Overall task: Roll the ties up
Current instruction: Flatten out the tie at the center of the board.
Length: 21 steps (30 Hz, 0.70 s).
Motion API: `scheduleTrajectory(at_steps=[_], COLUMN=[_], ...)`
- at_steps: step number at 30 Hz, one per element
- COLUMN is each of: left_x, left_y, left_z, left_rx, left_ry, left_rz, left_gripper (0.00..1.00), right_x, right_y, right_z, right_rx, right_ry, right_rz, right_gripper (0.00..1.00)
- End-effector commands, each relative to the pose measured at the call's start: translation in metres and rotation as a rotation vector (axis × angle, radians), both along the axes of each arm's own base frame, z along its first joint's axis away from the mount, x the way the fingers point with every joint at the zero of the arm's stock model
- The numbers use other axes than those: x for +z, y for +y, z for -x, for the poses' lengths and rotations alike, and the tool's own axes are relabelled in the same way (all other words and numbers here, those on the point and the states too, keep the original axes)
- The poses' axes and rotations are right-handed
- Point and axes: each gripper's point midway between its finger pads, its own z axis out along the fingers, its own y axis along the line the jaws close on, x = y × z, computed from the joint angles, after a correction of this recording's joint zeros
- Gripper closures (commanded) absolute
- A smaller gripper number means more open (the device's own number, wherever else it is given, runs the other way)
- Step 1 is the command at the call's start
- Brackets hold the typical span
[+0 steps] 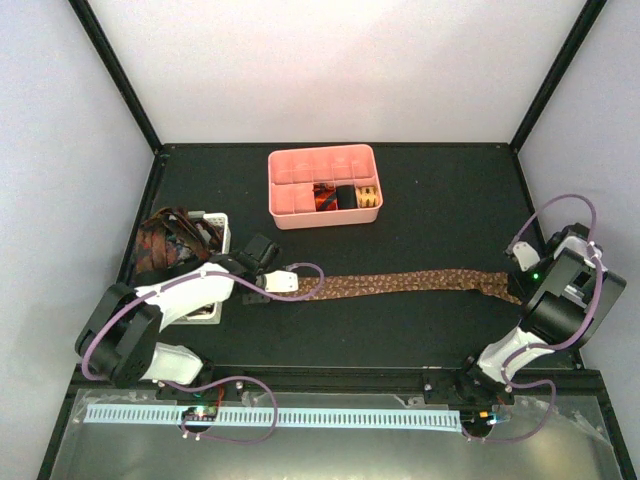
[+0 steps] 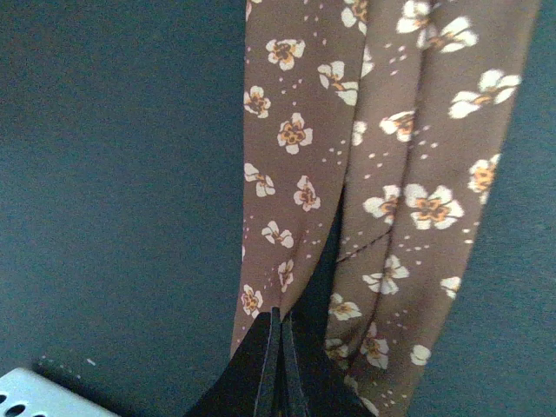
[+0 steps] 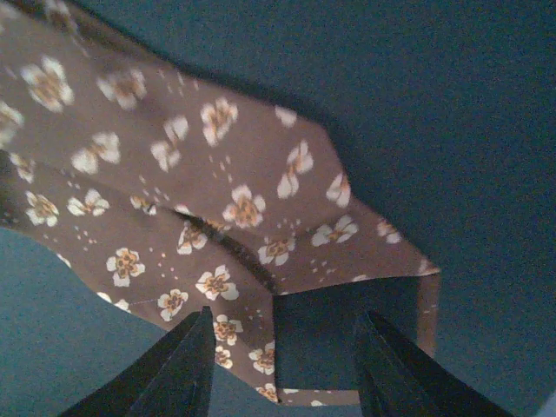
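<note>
Nearest us, at the bottom of the left wrist view, the left jaws are clenched blade to blade. Their tips rest at the narrow end of the brown floral tie [image 2: 408, 217], where two folds of it run side by side. Whether any cloth is caught between them we cannot tell. In the right wrist view the right jaws stand released and apart over the tie's wide pointed end, which shows a dark patch that may be lining. From above, the tie lies stretched along the black bench [image 1: 420, 335] between the two arms, wide end to the right.

We judge that rolling of this tie has not begun: it is only laid out straight. The next move calls for a sure hold on one end and a tight, even first turn, with the rest kept flat so the roll does not skew.

We count one tie on the bench. The pink tray [image 1: 300, 165] holds three rolled ties, one to a compartment: a red-orange roll [image 1: 324, 198], a black roll [image 1: 347, 196] and a gold roll [image 1: 368, 196]. One white basket [image 1: 224, 228] at the left holds a tangled heap of ties [image 1: 165, 240], too bunched for us to count.
</note>
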Motion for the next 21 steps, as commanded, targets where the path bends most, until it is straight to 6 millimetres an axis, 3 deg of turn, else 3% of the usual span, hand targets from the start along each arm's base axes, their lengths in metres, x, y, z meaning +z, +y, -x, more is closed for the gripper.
scheduleTrajectory(at_steps=[1, 4, 7, 9, 15, 18, 21], left_x=[-0.001, -0.001, 0.002, 0.009, 0.029, 0.035, 0.038], left_y=[0.013, 0.017, 0.012, 0.006, -0.010, -0.020, -0.033], left_z=[-0.014, -0.017, -0.015, -0.015, -0.014, -0.013, -0.008], left_rx=[0.043, 0.062, 0.060, 0.060, 0.057, 0.055, 0.059], left_ry=[-0.068, -0.082, -0.066, -0.060, -0.037, -0.009, 0.062], left_rz=[-0.045, -0.058, -0.024, 0.015, 0.110, 0.156, 0.217], left_gripper=[0.99, 0.98, 0.64, 0.54, 0.46, 0.39, 0.36], right_x=[-0.007, -0.014, -0.019, -0.023, -0.014, -0.001, 0.013], right_y=[-0.019, -0.023, -0.025, -0.026, -0.028, -0.035, -0.055], right_z=[0.004, 0.001, -0.002, -0.004, -0.019, -0.027, -0.036], right_rx=[0.027, 0.017, 0.007, 0.006, 0.019, 0.046, 0.079], right_ry=[0.005, 0.009, 0.005, 0.005, -0.033, -0.057, -0.072], right_rz=[0.117, 0.128, 0.122, 0.124, 0.126, 0.159, 0.259], right_gripper=[0.54, 0.54, 0.57, 0.62, 0.91, 0.98, 0.98])
